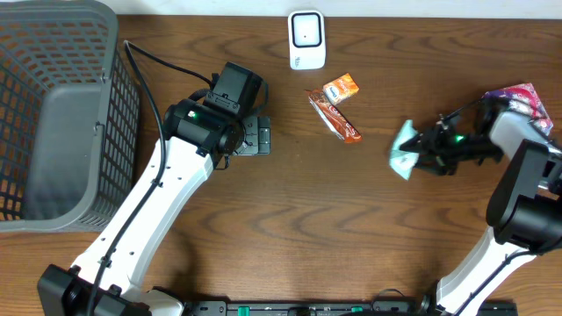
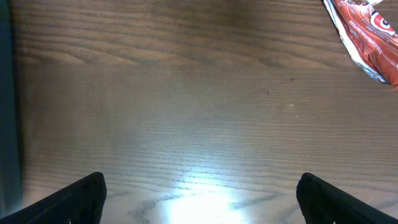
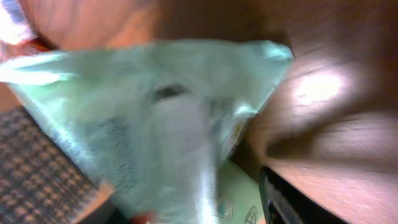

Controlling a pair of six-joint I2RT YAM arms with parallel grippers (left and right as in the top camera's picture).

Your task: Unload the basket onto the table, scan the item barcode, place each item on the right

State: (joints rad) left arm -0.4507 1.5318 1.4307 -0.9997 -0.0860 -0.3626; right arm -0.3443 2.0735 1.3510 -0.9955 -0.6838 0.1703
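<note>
Dark wood-grain worktop [image 1: 351, 219], seen from above: a grey basket [image 1: 53, 114] stands well to the left of the left claw [image 1: 256, 137]. Between the two claws, toward the far edge, lie a red wrapper [image 1: 335, 117] and, just beside it, an orange packet [image 1: 341, 88], with a white scanner [image 1: 306, 39] beyond them. Pink packets [image 1: 522, 95] lie to the right of the right claw [image 1: 420, 151].

Overhead looks down; close left wrist shares the red wrapper [image 1: 335, 117].

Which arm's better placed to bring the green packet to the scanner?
Right. The right end effector is at the green packet, though the grip is unclear. The left end effector is open over bare table, far from the packet.
</note>
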